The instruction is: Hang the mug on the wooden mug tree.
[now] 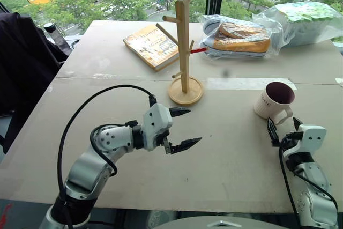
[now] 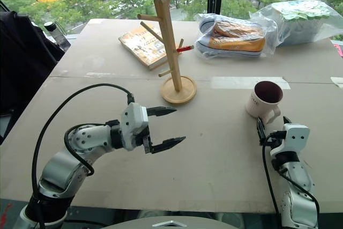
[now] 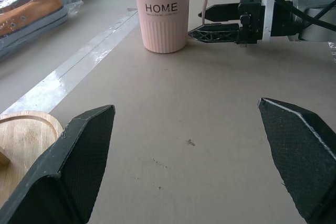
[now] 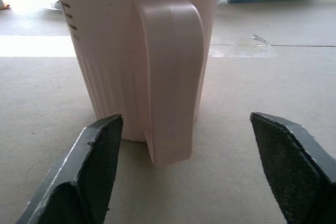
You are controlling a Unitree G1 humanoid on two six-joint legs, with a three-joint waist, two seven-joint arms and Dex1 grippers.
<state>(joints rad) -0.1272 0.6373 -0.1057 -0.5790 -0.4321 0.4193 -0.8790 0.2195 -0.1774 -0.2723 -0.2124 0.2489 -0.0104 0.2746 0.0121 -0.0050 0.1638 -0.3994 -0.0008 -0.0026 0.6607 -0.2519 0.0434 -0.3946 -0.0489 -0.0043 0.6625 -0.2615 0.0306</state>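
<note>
The white mug (image 1: 273, 100) with a dark inside stands upright on the table at the right, its loop handle (image 4: 170, 77) facing my right gripper (image 1: 283, 126). That gripper lies level just in front of the mug and is open, one finger on each side of the handle without touching it. The left wrist view shows the word HOME on the mug's (image 3: 163, 19) side. The wooden mug tree (image 1: 184, 46) stands in the middle of the table, its pegs bare. My left gripper (image 1: 194, 126) hovers open and empty in front of the tree's base, pointing right toward the mug.
Behind the tree lie a book (image 1: 151, 45) and a pair of shoes in a clear bag (image 1: 238, 37). Another plastic bag (image 1: 305, 20) sits at the back right. A dark garment (image 1: 21, 63) and a bottle (image 1: 53, 33) are off the table's left edge.
</note>
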